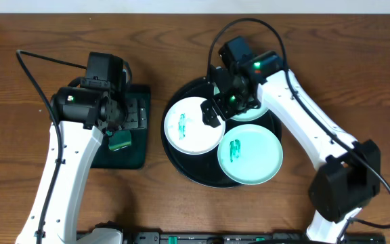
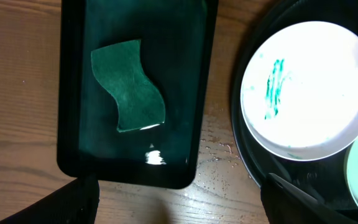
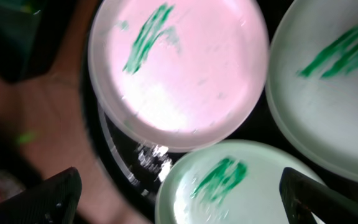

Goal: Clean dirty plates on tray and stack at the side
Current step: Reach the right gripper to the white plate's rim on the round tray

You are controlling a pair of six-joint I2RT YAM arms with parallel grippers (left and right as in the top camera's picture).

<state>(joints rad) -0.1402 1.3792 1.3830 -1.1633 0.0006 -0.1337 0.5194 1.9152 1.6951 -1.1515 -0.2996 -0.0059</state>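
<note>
Overhead view: my left hand [image 1: 116,127], released, hangs over the sponge [image 1: 120,142], likely for pickup; right hand [image 1: 212,110], released, over the white plate [image 1: 189,132].

Clad in smooth white shells along the long links of both left arm [image 1: 58,173] and right arm [image 1: 302,118]. Jointed with chunky matte-black housings, the bulkiest a shoulder block [image 1: 344,184] low on the right arm. Dotted with small green lamps [image 1: 256,66] on the black blocks. Trailed by thin black cables [image 1: 40,62], one looped above the right wrist. Tipped, on left gripper [image 2: 179,202] and right gripper [image 3: 179,196], with dark wedge-shaped fingers [image 2: 48,202], blurred in both wrist views.
</note>
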